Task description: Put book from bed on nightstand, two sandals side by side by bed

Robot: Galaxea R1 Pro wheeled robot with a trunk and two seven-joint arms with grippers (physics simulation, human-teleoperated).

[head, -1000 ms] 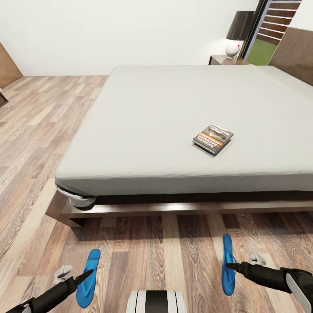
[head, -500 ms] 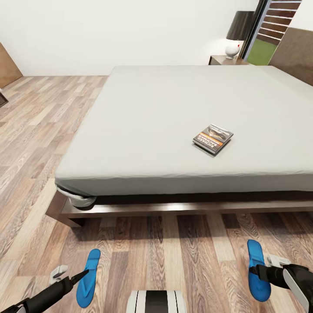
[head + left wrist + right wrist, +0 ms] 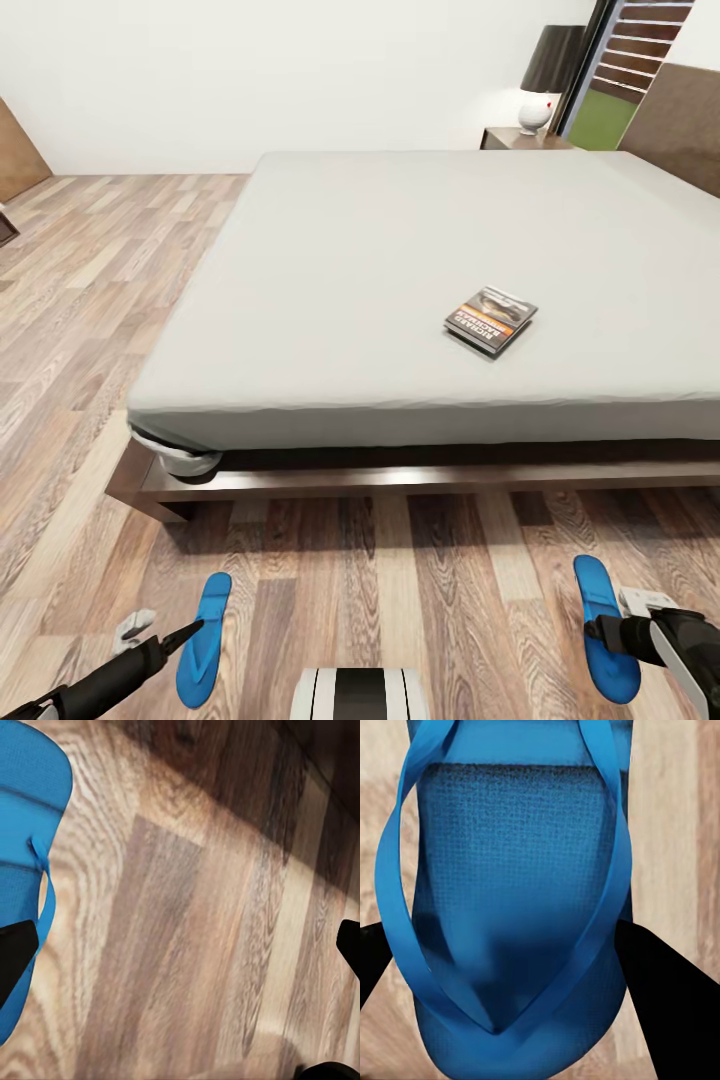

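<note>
Head view: high, facing forward and down over bed [image 3: 400, 280] and floor [image 3: 380, 580]. Wrist views: close above floorboards, each sharing a sandal with the head view.

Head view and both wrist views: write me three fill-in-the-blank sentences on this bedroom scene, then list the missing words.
1. The thin dark paperback book lies on the pale grey ____.
2. The left bright blue flip-flop sandal lies on the wood-plank ____.
3. The right gripper holds a sandal; the left gripper, beside the other sandal, is ____.

Missing words: bed; floor; open
</note>
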